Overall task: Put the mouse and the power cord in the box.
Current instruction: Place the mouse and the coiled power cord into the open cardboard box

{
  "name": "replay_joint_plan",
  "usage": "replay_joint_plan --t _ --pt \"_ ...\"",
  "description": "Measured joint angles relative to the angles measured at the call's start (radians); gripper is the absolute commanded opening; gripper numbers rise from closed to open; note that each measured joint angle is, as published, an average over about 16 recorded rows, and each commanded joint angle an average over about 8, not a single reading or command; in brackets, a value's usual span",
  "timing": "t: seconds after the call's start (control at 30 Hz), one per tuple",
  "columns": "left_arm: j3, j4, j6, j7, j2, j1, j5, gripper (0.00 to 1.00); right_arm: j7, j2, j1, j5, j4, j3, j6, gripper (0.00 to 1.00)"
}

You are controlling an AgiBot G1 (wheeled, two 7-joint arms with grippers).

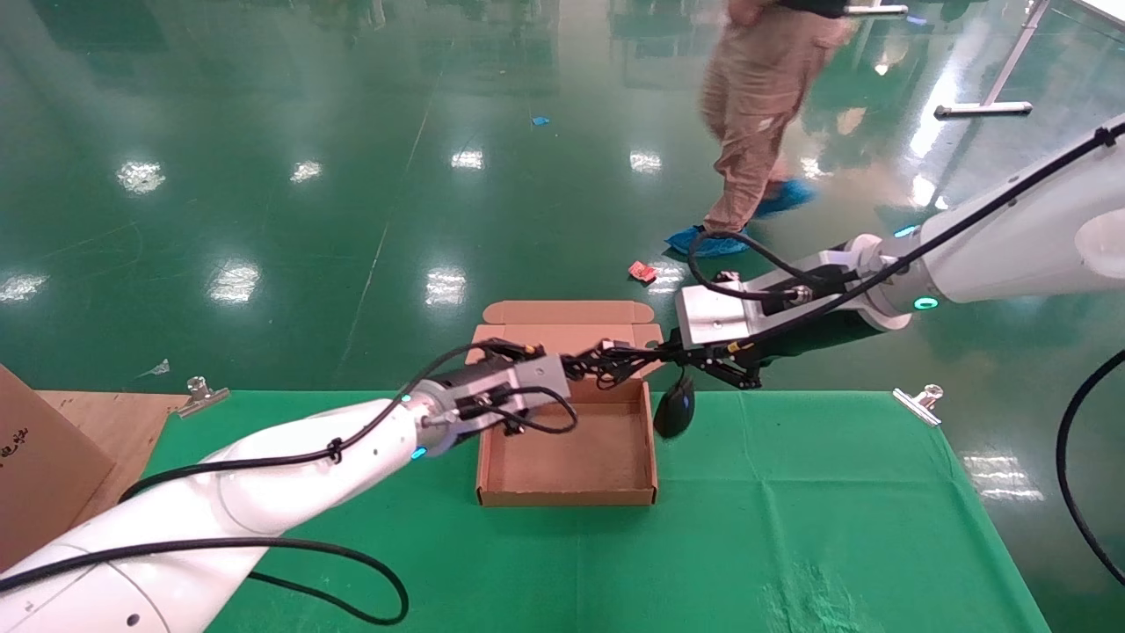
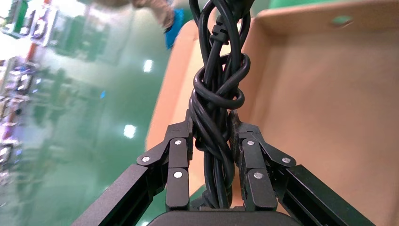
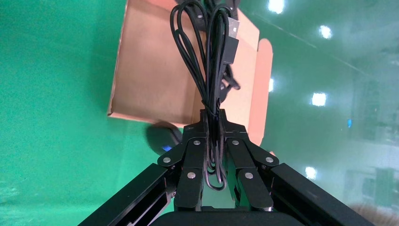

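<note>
The box lies open on the green cloth, lid folded back. My left gripper hovers over its far edge, shut on the power cord, a thick twisted black bundle pinched between the pads. From the right, my right gripper is shut on the looped thin wire with a USB plug. The mouse hangs below it, just outside the box's right wall; it shows blurred as the mouse in the right wrist view. Whether it touches the cloth cannot be told.
A larger printed carton stands at the table's left edge. Metal clips hold the cloth at the far edge. A person walks on the green floor behind, near a red scrap.
</note>
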Motion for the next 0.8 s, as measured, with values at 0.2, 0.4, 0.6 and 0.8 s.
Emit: replay_joint_plan --t 0.2,0.4,0.6,0.8 --pt "0.054 -0.024 0.035 -0.035 -0.002 -0.003 -0.061 1.0 -0.006 0.003 -0.006 0.004 -0.009 0.003 0.011 0.0" --pt "0.094 -0.027 0.048 -0.036 -0.003 -0.015 -0.108 1.0 -0.008 0.002 -0.009 0.01 -0.014 0.007 0.013 0.0" --pt "0.126 -0.023 0.039 -0.027 -0.003 -0.022 -0.146 1.0 -0.009 -0.002 -0.009 0.015 -0.015 0.01 0.006 0.0" --pt "0.14 -0.022 0.037 -0.02 -0.004 -0.033 -0.198 1.0 -0.006 -0.011 -0.009 0.018 -0.01 0.012 -0.002 0.0"
